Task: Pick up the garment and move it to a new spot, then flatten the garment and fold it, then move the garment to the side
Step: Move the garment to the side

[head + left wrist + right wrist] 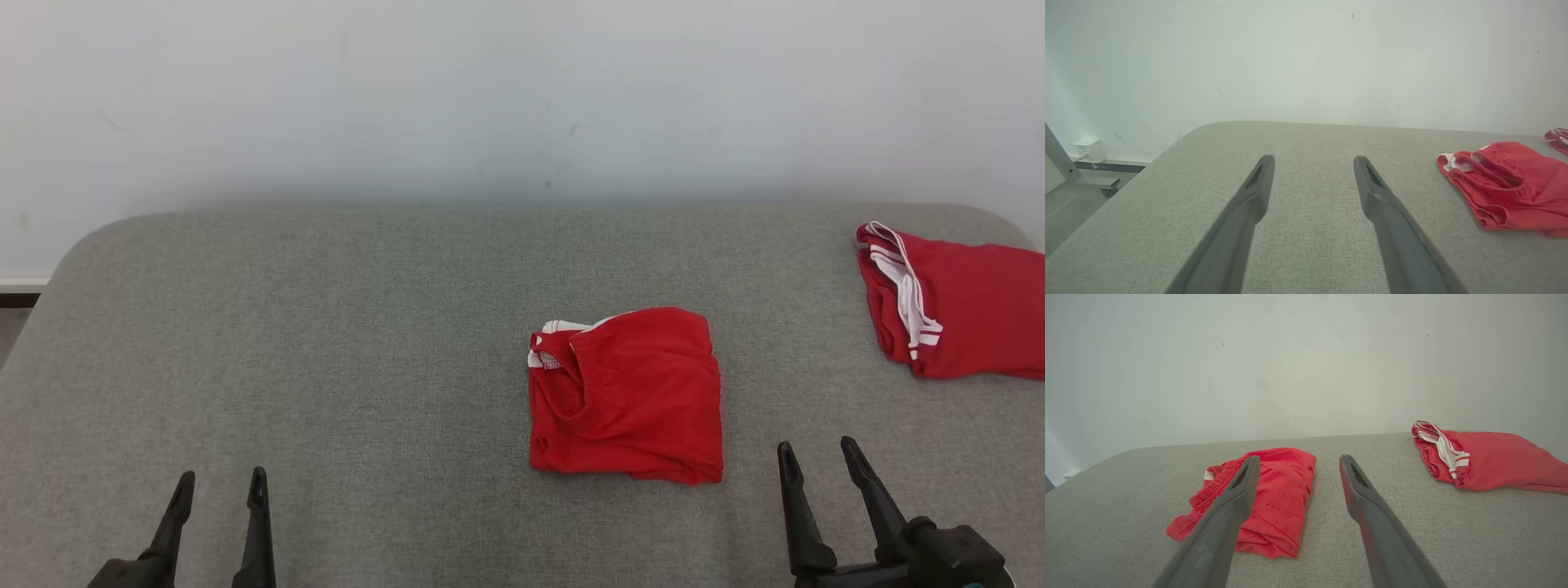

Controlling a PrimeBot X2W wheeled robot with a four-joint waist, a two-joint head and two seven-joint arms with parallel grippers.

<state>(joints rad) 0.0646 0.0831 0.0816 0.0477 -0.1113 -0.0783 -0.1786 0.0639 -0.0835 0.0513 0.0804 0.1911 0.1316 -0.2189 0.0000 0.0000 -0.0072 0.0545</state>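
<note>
The folded red shorts point(629, 396) lie flat on the grey fabric desk point(326, 327), a little right of centre, touching neither gripper. The left gripper point(224, 476) and right gripper point(817, 445) stand released and empty near the front edge. A second red garment with white stripes point(971, 310) lies at the far right.

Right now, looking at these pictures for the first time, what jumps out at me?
A bright red folded garment lies near the middle of the grey table. A second red garment with white stripes lies at the far right edge. In front, two pairs of long dark jaws stand open and empty, one on each side.
</note>
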